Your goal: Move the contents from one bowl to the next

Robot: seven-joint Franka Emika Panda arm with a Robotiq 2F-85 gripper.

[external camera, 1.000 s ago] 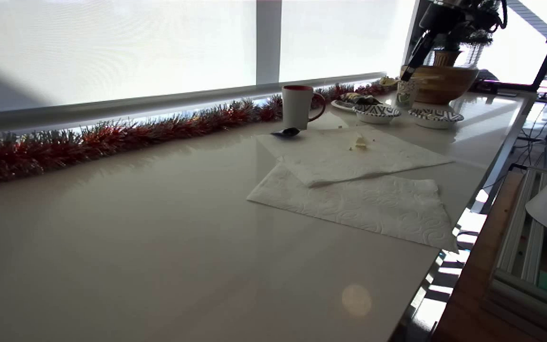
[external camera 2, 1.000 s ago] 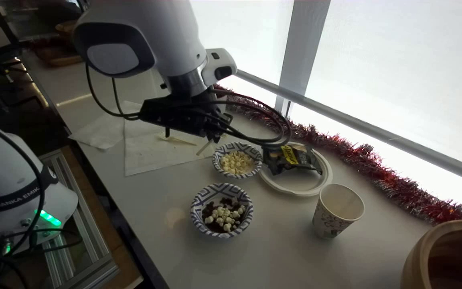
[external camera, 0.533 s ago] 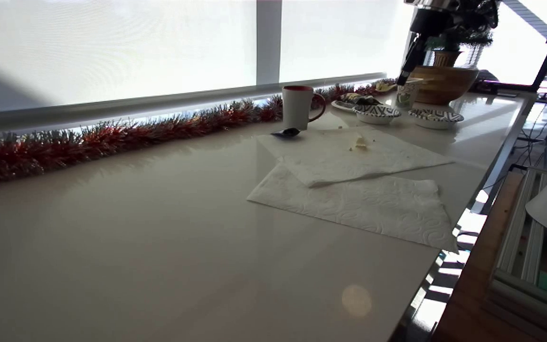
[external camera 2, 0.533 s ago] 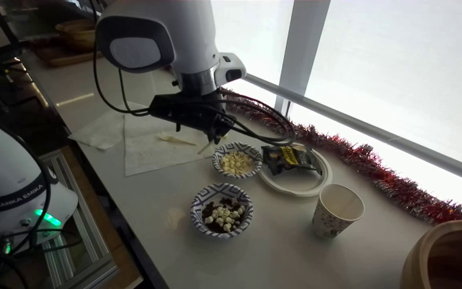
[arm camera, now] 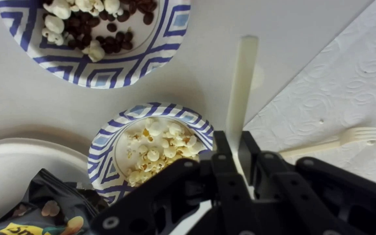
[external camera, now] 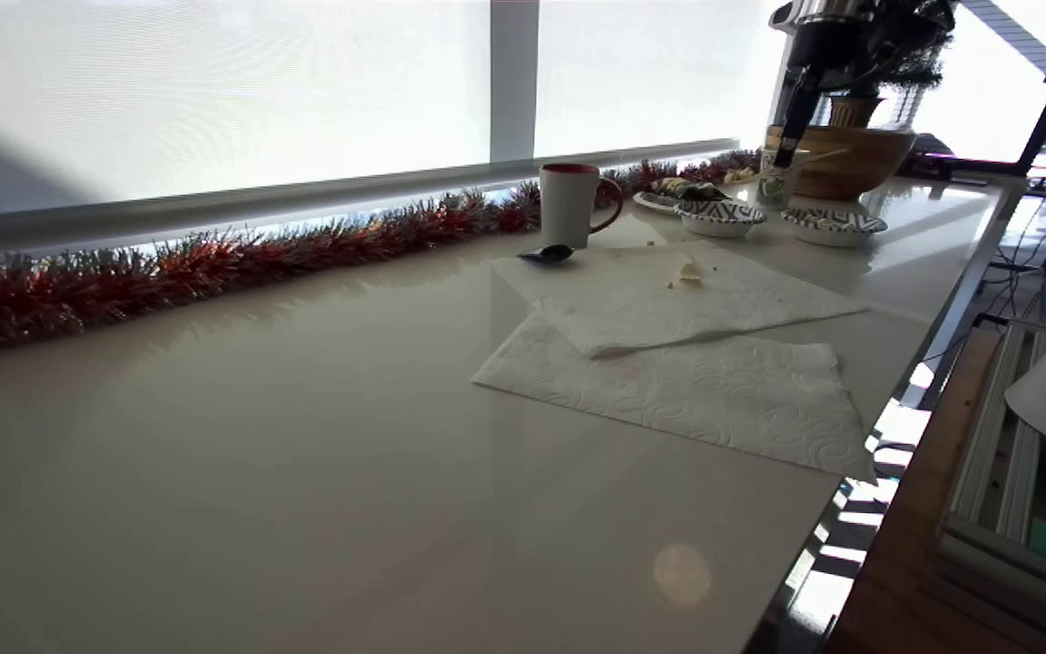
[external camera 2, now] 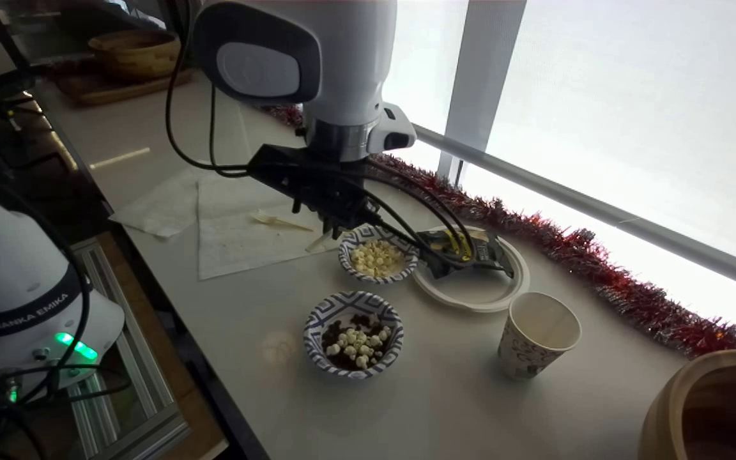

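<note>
My gripper (arm camera: pixel 234 135) is shut on a pale utensil (arm camera: pixel 242 81), whose flat handle sticks out past the fingertips; its other end is hidden in the wrist view. In an exterior view a yellowish lump (external camera: pixel 741 174) shows near the gripper, perhaps the utensil's head, too small to tell. The smaller patterned bowl (arm camera: pixel 100 153) contains popcorn (arm camera: pixel 171 143) and lies beside the fingers, at lower left. A larger-looking bowl (arm camera: pixel 103 73) has dark brown beans with popcorn on top. In an exterior view the gripper (external camera 2: pixel 331 230) hangs above the far edge of the popcorn bowl (external camera 2: pixel 345 260).
Beside the popcorn bowl, a white plate (external camera 2: pixel 521 275) bears a black snack bag (external camera 2: pixel 492 252). A paper cup (external camera 2: pixel 537 332) and wooden pot (external camera 2: pixel 668 409) stand nearby. A fork (arm camera: pixel 341 140) lies on paper towels. A mug (external camera: pixel 568 204) stands by the tinsel (external camera: pixel 432 218).
The arm has turned, and the hand is slightly lower. The handle's end and the yellowish lump have moved with it. Bowls, plate and cup have not moved.
</note>
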